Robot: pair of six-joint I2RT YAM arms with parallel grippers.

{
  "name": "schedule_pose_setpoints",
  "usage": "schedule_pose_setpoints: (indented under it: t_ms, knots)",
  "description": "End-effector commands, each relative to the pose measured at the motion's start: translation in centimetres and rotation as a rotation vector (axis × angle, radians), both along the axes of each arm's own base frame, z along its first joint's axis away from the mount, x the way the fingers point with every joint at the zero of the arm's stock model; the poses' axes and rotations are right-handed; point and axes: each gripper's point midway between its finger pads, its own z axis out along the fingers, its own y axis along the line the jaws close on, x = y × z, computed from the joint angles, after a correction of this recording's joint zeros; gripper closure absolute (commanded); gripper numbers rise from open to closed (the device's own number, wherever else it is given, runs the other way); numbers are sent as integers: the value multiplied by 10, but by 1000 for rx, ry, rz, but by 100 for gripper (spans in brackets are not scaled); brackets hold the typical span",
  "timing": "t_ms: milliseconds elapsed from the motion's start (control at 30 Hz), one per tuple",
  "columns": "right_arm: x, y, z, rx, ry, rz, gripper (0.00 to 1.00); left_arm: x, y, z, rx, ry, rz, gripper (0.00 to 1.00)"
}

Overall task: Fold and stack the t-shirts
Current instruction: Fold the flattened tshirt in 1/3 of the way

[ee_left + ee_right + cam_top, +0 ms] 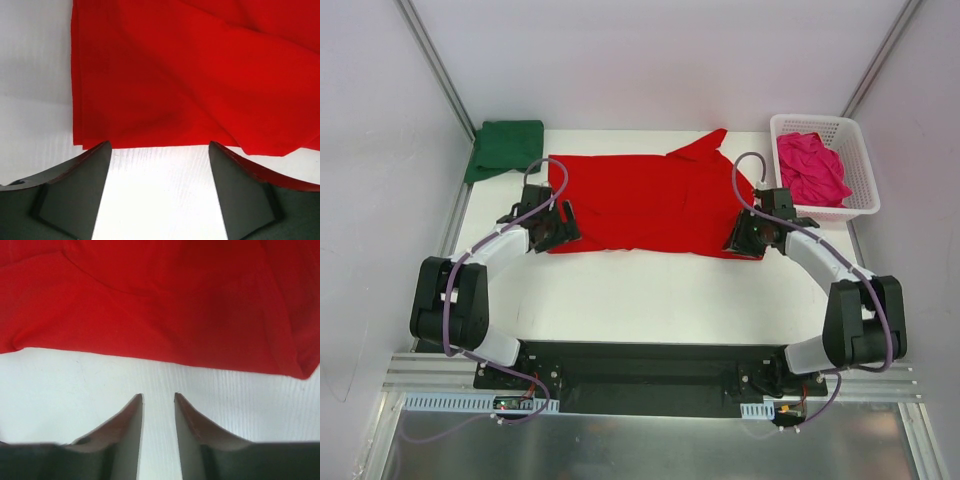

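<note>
A bright red t-shirt (650,205) lies spread across the middle of the table, with two layer edges lying together along its left side. My left gripper (558,230) sits at its near left corner. In the left wrist view that gripper (160,145) is wide open, with its fingertips (102,150) at the red hem (165,100) and only bare table between them. My right gripper (742,240) is at the near right corner. In the right wrist view it (158,395) stands a little short of the hem (160,315), open by a narrow gap and holding nothing. A dark green t-shirt (505,148) lies folded at the back left. A magenta-pink t-shirt (810,168) is bunched in the basket.
A white lattice basket (860,160) stands at the back right corner. White walls and metal frame posts (435,60) close in the table. White tabletop (650,295) runs between the red shirt and the arm bases.
</note>
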Motion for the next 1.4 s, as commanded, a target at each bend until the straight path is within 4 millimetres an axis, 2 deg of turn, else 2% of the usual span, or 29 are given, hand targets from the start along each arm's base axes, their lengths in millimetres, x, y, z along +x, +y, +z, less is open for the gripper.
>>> schedule_pose_setpoints:
  t_ms: [0,67,100,167,200,267,333,367,567,733,1067,1367]
  knots:
    - [35,11,22,16,-92,0,74,20,-20,20,-66,-83,-42,35]
    - [44,13,22,14,-92,0,81,25,-24,23,-79,-101,-50,49]
    - [48,12,23,10,-96,-2,85,27,-26,24,-89,-105,-55,65]
    - [55,13,19,1,-90,0,88,30,-29,23,-99,-107,-61,77]
    - [57,12,18,-5,-90,-2,90,31,-30,22,-103,-106,-60,89]
    - [60,12,6,-16,-62,1,92,33,-33,16,-110,-101,-66,100]
    - [65,13,2,-21,-52,2,95,33,-34,9,-117,-84,-67,100]
    - [65,12,-7,-27,-30,0,97,33,-35,5,-118,-74,-67,100]
    - [71,13,-28,-38,21,-2,98,26,-32,-12,-106,-28,-57,100]
    - [67,11,-41,-55,76,1,99,22,-24,-16,-67,-19,-38,100]
    - [55,4,-48,-94,132,11,98,16,-10,-18,8,9,-16,100]
    - [36,-3,-51,-127,183,13,98,5,9,-32,105,96,27,100]
